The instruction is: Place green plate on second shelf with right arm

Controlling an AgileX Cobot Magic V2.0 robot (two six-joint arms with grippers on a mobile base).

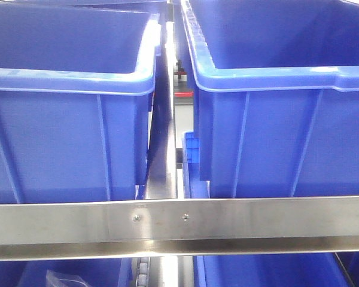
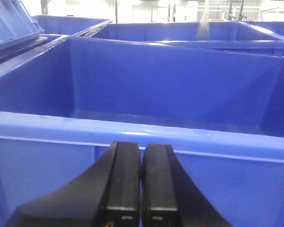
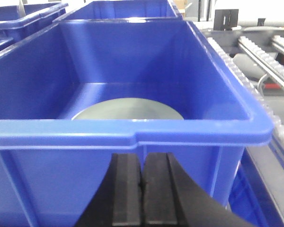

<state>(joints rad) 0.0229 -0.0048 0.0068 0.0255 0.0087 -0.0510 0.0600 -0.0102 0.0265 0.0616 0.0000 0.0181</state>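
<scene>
The green plate (image 3: 128, 111) lies flat on the floor of a blue bin (image 3: 132, 132) in the right wrist view; the bin's near rim hides its front part. My right gripper (image 3: 142, 163) is shut and empty, just outside that bin's near wall, below the rim. My left gripper (image 2: 141, 153) is shut and empty, just outside the near wall of another blue bin (image 2: 132, 135); what I can see of that bin's inside is bare. In the front view neither gripper nor the plate shows.
The front view shows two blue bins, left (image 1: 72, 78) and right (image 1: 275, 78), above a steel shelf rail (image 1: 179, 221), with more blue bins below. A roller conveyor (image 3: 270, 52) runs right of the plate's bin. More blue bins (image 2: 180, 33) stand behind.
</scene>
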